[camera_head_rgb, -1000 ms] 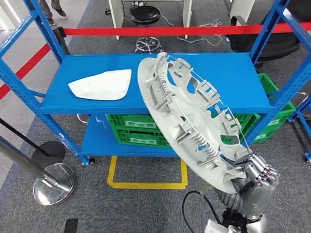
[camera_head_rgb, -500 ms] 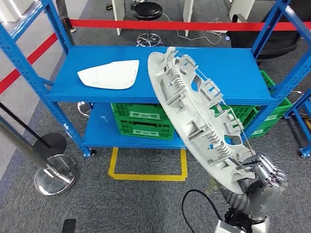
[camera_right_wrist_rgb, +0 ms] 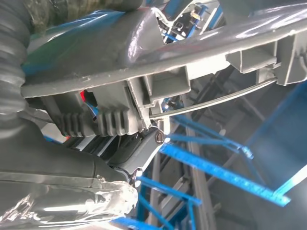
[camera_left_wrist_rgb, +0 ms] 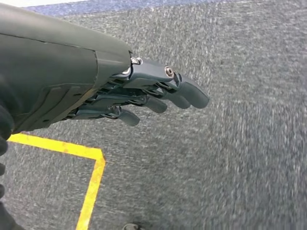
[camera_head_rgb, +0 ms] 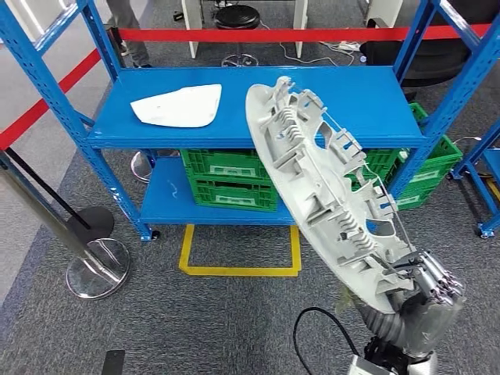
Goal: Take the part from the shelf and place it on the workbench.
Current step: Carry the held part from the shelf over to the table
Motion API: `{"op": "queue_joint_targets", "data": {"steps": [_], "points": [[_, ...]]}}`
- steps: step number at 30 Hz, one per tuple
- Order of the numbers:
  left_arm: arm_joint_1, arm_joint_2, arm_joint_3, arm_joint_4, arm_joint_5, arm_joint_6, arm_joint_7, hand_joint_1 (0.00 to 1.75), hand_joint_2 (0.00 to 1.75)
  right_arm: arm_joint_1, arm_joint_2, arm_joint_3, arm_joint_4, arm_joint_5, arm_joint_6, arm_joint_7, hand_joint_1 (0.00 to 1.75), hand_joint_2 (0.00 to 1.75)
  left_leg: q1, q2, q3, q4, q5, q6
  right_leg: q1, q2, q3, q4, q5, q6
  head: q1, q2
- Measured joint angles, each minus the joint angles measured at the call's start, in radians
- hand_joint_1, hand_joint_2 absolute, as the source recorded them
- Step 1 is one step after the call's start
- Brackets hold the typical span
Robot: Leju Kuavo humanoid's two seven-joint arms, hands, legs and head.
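Note:
The part, a large round grey wheel cover with ribs and clips on its inner face, is tilted in the air in front of the blue shelf. My right hand grips its lower rim at the bottom right of the head view. In the right wrist view the cover's ribbed underside lies against my right hand. My left hand hangs over grey carpet, its fingers stretched out with nothing in them. A flat white part lies on the shelf's top level at the left.
Green crates sit on the lower shelf level, another green crate at the right. A yellow square is taped on the carpet. A chrome stanchion base and a dark base stand at left. Red barrier tape runs behind; a person's legs stand there.
The whole view has shifted, so the camera moved: the shelf sits a little higher and more to the right in the picture. The wheel cover stays in my right hand.

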Motion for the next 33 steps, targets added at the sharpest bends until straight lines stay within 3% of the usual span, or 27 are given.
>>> {"op": "queue_joint_targets", "data": {"steps": [2,3,4,6,7,8,10,11,12,14,16,18,19,20,21,23,25,29,31,33], "points": [[0.002,0.0,0.0,0.0,0.0,0.001,0.0,0.0,1.75,0.001,0.0,-0.002,0.0,0.001,0.0,0.0,1.75,1.75,0.006,-0.001,-0.018,0.103,-0.116,-0.01,-0.001,-0.002,-0.026,0.005,0.023,-0.012,-0.002,0.0],[0.002,-0.001,0.0,0.0,0.0,0.002,0.0,0.0,1.75,0.001,0.0,-0.003,0.0,0.001,0.0,0.0,1.75,1.75,0.009,-0.001,-0.025,0.169,-0.157,-0.014,-0.001,-0.002,-0.041,0.01,0.034,-0.013,-0.002,0.0],[0.001,-0.001,0.0,0.0,0.0,0.002,0.0,0.0,1.75,0.002,0.0,-0.004,0.0,0.002,0.0,0.0,1.75,1.75,0.011,-0.001,-0.028,0.224,-0.171,-0.018,0.0,-0.003,-0.06,0.017,0.045,-0.012,-0.002,0.0],[-0.001,0.0,0.0,0.0,0.0,0.003,0.0,0.0,1.75,0.005,0.0,-0.007,0.0,0.0,0.0,0.0,1.75,1.75,0.014,-0.001,-0.001,0.259,-0.127,-0.021,0.0,-0.003,-0.101,0.033,0.064,-0.008,-0.003,0.0],[-0.001,0.0,0.0,0.0,-0.001,0.004,0.0,0.0,1.75,0.007,0.0,-0.008,0.0,-0.001,0.0,0.0,1.75,1.75,0.015,-0.001,0.031,0.231,-0.093,-0.02,0.0,-0.002,-0.121,0.04,0.072,-0.006,-0.003,0.0],[-0.001,0.0,0.0,0.0,-0.001,0.005,0.0,0.0,1.75,0.009,0.0,-0.009,0.0,-0.002,-0.001,0.0,1.75,1.75,0.014,-0.001,0.079,0.175,-0.078,-0.017,0.0,-0.002,-0.138,0.046,0.079,-0.001,-0.003,0.0],[-0.003,0.0,0.0,0.0,-0.003,0.009,0.0,0.0,1.75,0.011,0.0,-0.012,-0.001,-0.004,-0.001,0.0,1.75,1.75,0.012,-0.002,0.181,0.028,-0.096,-0.007,0.003,-0.002,-0.159,0.057,0.094,0.009,-0.002,0.0],[-0.005,0.0,0.0,0.0,-0.003,0.01,0.0,0.0,1.75,0.012,0.0,-0.013,-0.002,-0.006,-0.001,0.0,1.75,1.75,0.01,-0.003,0.213,-0.025,-0.115,-0.003,0.004,-0.002,-0.165,0.059,0.103,0.015,-0.002,0.0],[-0.005,0.0,0.0,0.0,-0.003,0.011,0.0,0.0,1.75,0.012,0.0,-0.014,-0.002,-0.007,-0.001,0.0,1.75,1.75,0.008,-0.003,0.225,-0.055,-0.123,0.003,0.004,-0.003,-0.17,0.061,0.111,0.021,-0.001,0.0],[-0.004,-0.002,0.0,0.0,-0.003,0.012,0.0,0.0,1.75,0.014,0.0,-0.015,-0.003,-0.01,-0.001,0.0,1.75,1.75,0.01,0.0,0.215,-0.061,-0.116,0.016,0.002,-0.002,-0.184,0.07,0.11,0.032,-0.001,0.0],[-0.002,-0.002,0.0,0.0,-0.003,0.013,0.0,0.0,1.75,0.016,0.0,-0.015,-0.004,-0.011,-0.001,0.0,1.75,1.75,0.012,0.005,0.202,-0.062,-0.101,0.032,0.0,0.002,-0.215,0.141,0.055,0.041,0.002,0.0],[-0.002,-0.001,0.0,0.0,-0.003,0.014,0.0,0.0,1.75,0.018,0.0,-0.015,-0.004,-0.012,-0.001,-0.001,1.75,1.75,0.008,0.008,0.185,-0.059,-0.087,0.04,-0.001,0.003,-0.26,0.273,-0.021,0.047,0.004,0.0],[-0.002,-0.001,0.0,0.0,-0.003,0.013,0.0,0.0,1.75,0.019,0.0,-0.015,-0.004,-0.012,-0.001,-0.001,1.75,1.75,0.006,0.009,0.176,-0.056,-0.081,0.041,-0.001,0.003,-0.273,0.324,-0.044,0.048,0.004,0.0],[-0.001,-0.001,0.0,0.0,-0.004,0.013,0.001,0.0,1.75,0.02,-0.001,-0.015,-0.004,-0.013,-0.001,0.0,1.75,1.75,0.004,0.01,0.166,-0.053,-0.076,0.041,-0.001,0.003,-0.268,0.341,-0.048,0.047,0.004,0.0],[-0.001,-0.001,0.0,0.0,-0.004,0.012,0.001,0.0,1.75,0.022,-0.001,-0.015,-0.004,-0.013,-0.001,0.0,1.75,1.75,0.002,0.011,0.158,-0.049,-0.073,0.041,-0.001,0.003,-0.243,0.318,-0.035,0.045,0.004,0.0],[0.0,-0.003,0.0,0.0,-0.006,0.011,0.002,0.0,1.75,0.024,-0.001,-0.015,-0.006,-0.015,-0.001,-0.002,1.75,1.75,0.0,0.013,0.149,-0.043,-0.069,0.038,0.001,-0.002,-0.154,0.19,0.011,0.036,0.004,0.0],[0.0,-0.005,0.0,0.0,-0.009,0.011,0.002,0.0,1.75,0.026,-0.001,-0.015,-0.01,-0.016,-0.001,-0.006,1.75,1.75,-0.005,0.016,0.142,-0.037,-0.065,0.032,0.005,-0.01,-0.085,0.081,0.032,0.026,0.004,0.0],[-0.001,-0.005,0.0,0.0,-0.011,0.012,0.003,0.0,1.75,0.033,-0.001,-0.018,-0.016,-0.019,-0.001,-0.013,1.75,1.75,-0.008,0.022,0.128,-0.027,-0.064,0.011,0.002,-0.005,-0.078,0.049,0.039,0.007,0.003,0.0],[-0.001,-0.004,0.0,0.0,-0.012,0.014,0.003,0.0,1.75,0.034,-0.001,-0.021,-0.018,-0.02,-0.001,-0.015,1.75,1.75,-0.005,0.015,0.103,0.031,-0.111,0.001,-0.002,-0.002,-0.083,0.044,0.049,-0.006,-0.001,0.0],[0.0,-0.004,0.0,0.0,-0.012,0.014,0.003,0.0,1.75,0.036,-0.001,-0.023,-0.02,-0.021,-0.001,-0.017,1.75,1.75,0.001,0.01,0.049,0.159,-0.183,-0.01,-0.001,0.002,-0.094,0.045,0.056,-0.013,-0.004,0.0]]}}
